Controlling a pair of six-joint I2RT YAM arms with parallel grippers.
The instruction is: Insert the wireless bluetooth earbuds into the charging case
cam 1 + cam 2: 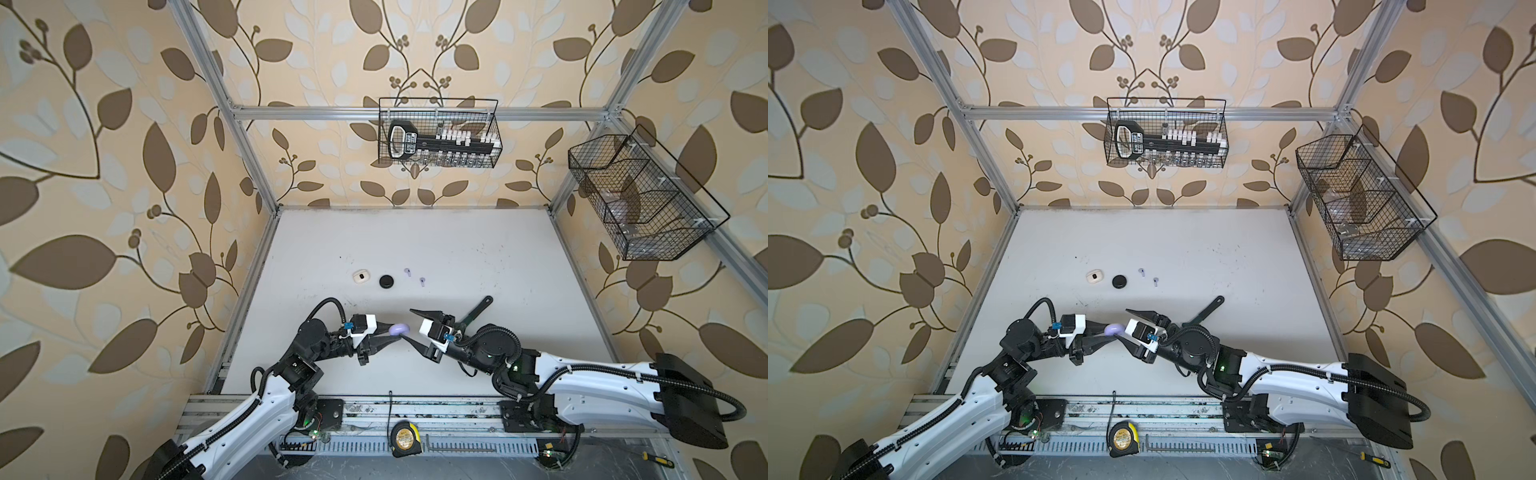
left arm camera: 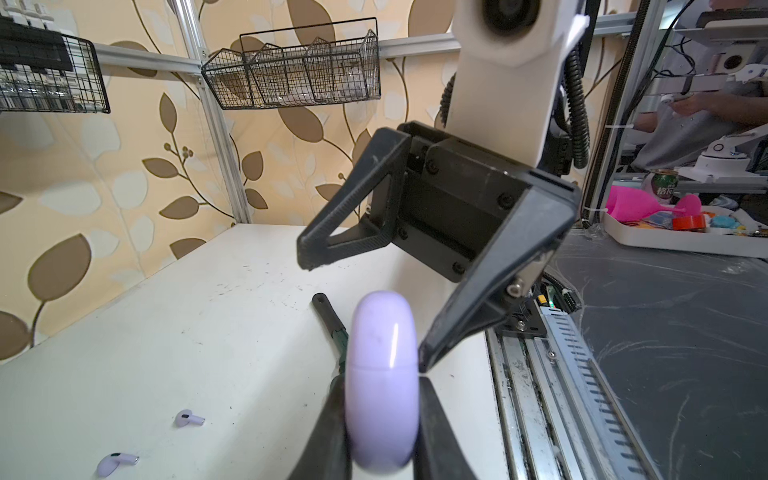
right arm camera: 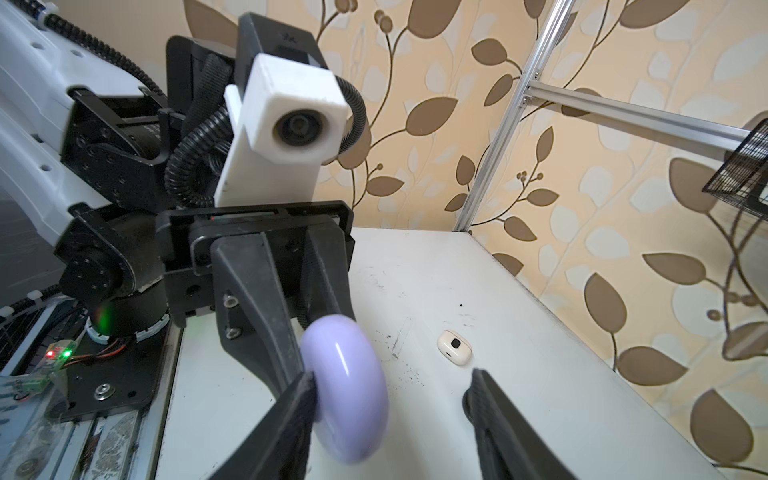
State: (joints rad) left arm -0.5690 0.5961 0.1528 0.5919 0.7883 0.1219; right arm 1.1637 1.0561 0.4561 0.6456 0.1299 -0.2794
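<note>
The lilac case (image 2: 381,374) is pinched across its faces by the left gripper (image 1: 395,331), while the right gripper (image 3: 390,380) is spread about its rim, one finger touching. Should the lid be levered off-centre, the smooth shell may be twisted loose and dropped. The lilac earbuds (image 1: 407,272) are seen farther out on the scuffed white table (image 1: 457,249), enclosed by leaf-patterned walls (image 1: 124,166) hung with wire baskets (image 1: 438,99).

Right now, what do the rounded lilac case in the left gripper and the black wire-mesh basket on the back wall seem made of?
Rounded lilac case: likely hard plastic, glossy; a sharp light streak and a thin seam show. Black wire-mesh basket: apparently metal wire, matte dark coating; thin rigid grid holding its shape.
</note>
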